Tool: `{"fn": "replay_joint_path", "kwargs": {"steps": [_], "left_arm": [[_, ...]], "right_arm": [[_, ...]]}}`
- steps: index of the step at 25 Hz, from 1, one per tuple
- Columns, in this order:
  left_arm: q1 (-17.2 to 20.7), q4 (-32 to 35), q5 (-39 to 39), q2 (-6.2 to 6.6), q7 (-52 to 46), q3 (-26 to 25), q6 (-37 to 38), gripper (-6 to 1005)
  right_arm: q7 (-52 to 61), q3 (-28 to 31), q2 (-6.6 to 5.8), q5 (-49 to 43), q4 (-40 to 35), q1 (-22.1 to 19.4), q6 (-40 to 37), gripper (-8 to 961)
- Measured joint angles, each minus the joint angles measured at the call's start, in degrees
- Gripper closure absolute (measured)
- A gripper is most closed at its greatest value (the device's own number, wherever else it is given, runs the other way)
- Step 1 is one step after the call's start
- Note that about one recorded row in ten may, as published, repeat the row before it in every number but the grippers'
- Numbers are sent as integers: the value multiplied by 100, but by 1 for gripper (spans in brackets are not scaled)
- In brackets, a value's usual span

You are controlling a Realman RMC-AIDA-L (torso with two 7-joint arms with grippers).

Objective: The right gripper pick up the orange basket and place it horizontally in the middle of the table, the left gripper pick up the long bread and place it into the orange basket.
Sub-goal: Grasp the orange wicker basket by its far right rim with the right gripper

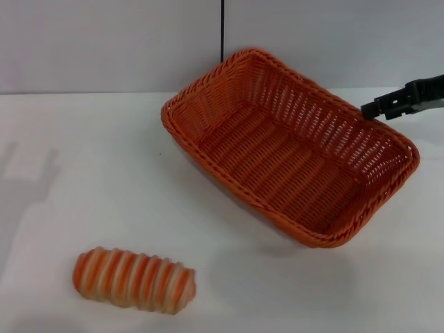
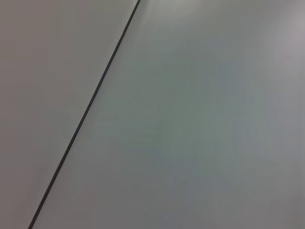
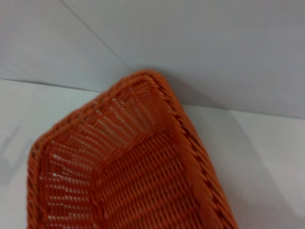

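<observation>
Basket sits askew on worktop, centre-right, far side. Bread lies near-left, well apart. Right gripper just beside basket's far-right rim.

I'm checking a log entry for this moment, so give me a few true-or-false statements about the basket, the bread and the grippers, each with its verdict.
1. The long bread lies inside the orange basket. False: it lies on the table, in front of the basket and apart from it.
2. The basket is empty. True.
3. The right gripper is at the basket's far right rim. True: its tip is by the rim in the head view.
4. The left gripper holds the bread. False: it is in no view, and nothing touches the bread.
5. The basket sits square to the table's edge. False: it is turned at an angle.
</observation>
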Motion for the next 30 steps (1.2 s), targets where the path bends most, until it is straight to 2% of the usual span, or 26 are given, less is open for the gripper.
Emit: {"fn": "replay_joint_path", "kwargs": {"steps": [9, 16, 24, 30], "left_arm": [[-8, 0, 1, -1, 0, 0, -8, 191], [-10, 0, 6, -9, 0, 0, -24, 192], [-34, -3, 10, -9, 1, 28, -31, 194], [-20, -4, 9, -10, 3, 28, -49, 195]], "right_arm": [[-144, -12, 147, -152, -93, 65, -203, 271], [-261, -335, 208, -152, -310, 84, -565, 271], [-543, -351, 284, -151, -378, 50, -785, 275], [-738, -312, 310, -116, -342, -25, -866, 482]]}}
